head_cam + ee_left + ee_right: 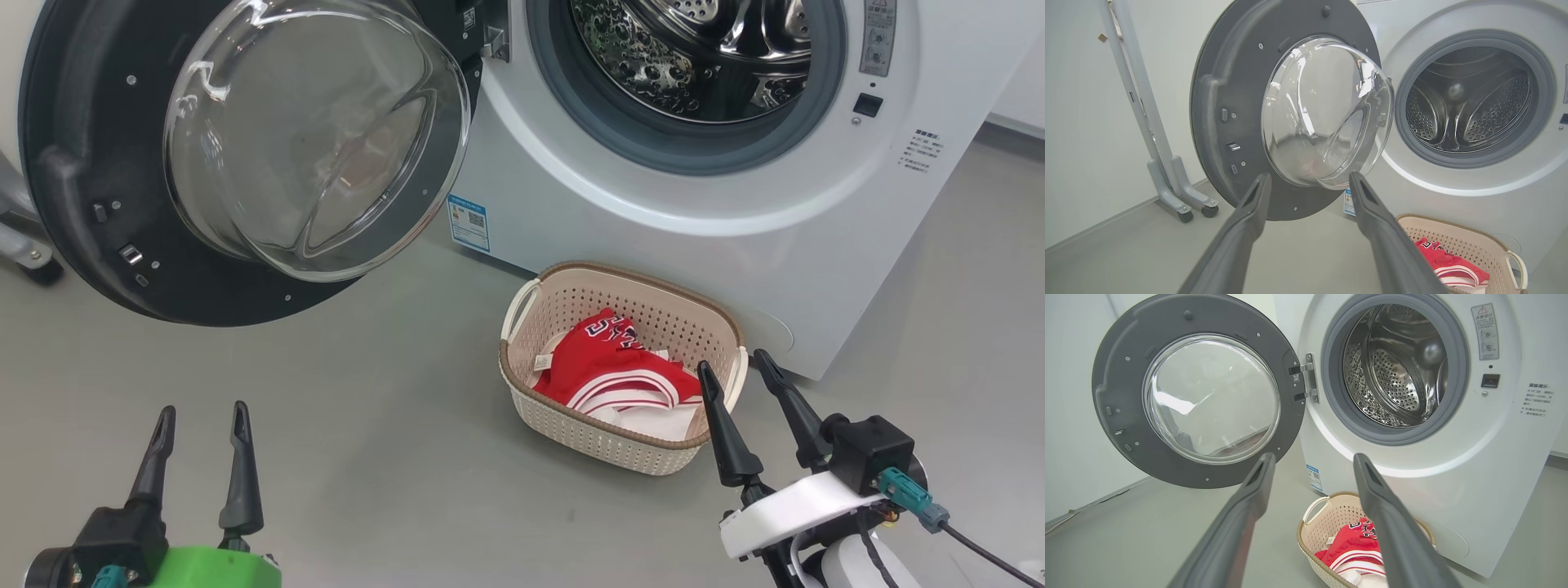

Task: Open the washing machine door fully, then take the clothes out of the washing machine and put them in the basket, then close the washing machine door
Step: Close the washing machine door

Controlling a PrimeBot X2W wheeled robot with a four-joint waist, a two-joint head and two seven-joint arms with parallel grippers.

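Two grippers hang low over the grey floor (367, 457), both spread wide with nothing between their fingers: the left gripper (203, 408) short of the door (269, 147), the right gripper (732, 359) just beside the near corner of the basket (588, 433). The door stands swung wide to the left of the washing machine (653, 212), its matte inner face and bulging glass bowl turned toward the robot. As much of the drum (694, 57) as can be seen looks empty. The clothes (608, 363), red with white stripe trim and some white fabric, lie heaped in the basket, which sits on the floor close against the machine's front.

Closing the door seems to be what remains. It is a stiff, fairly heavy disc that will swing on its hinge (1306, 377) rather than be lifted. The glass bowl is smooth, rounded and probably slippery, so a poor place to push. The flat black ring around it looks better, especially the outer edge near the latch (131, 253), farthest from the hinge, where a gentle push turns it most easily. The left gripper is the nearer one.
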